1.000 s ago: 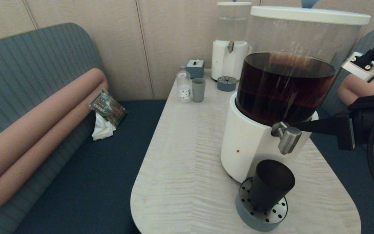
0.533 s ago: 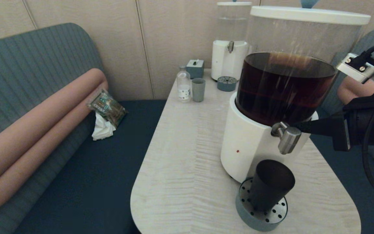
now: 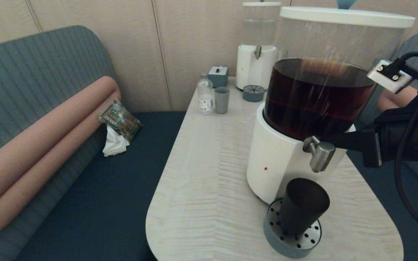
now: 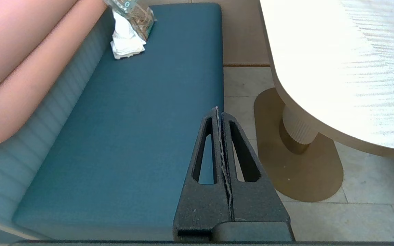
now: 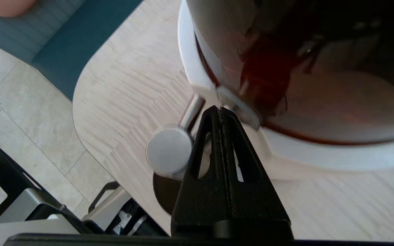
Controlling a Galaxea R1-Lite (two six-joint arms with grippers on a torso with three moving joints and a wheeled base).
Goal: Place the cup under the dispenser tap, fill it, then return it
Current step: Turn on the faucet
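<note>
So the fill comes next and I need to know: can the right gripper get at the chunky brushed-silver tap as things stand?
Probably yes: the shut right gripper is already beside the brushed-silver tap, nothing between them; the matte black cup stands below.

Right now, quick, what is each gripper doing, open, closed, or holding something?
Left gripper: closed, empty, parked above the bench seat.
Right gripper: closed, holding nothing, tips beside the dispenser tap.

cup (image 3: 303, 204): matte black
dispenser tap (image 3: 319, 156): brushed silver
dispenser base (image 3: 274, 163): white
liquid (image 3: 318, 101): dark brown
drip tray (image 3: 279, 241): grey-blue, perforated silver top
table (image 3: 209, 174): pale wood grain
bench seat (image 3: 100, 203): dark teal
</note>
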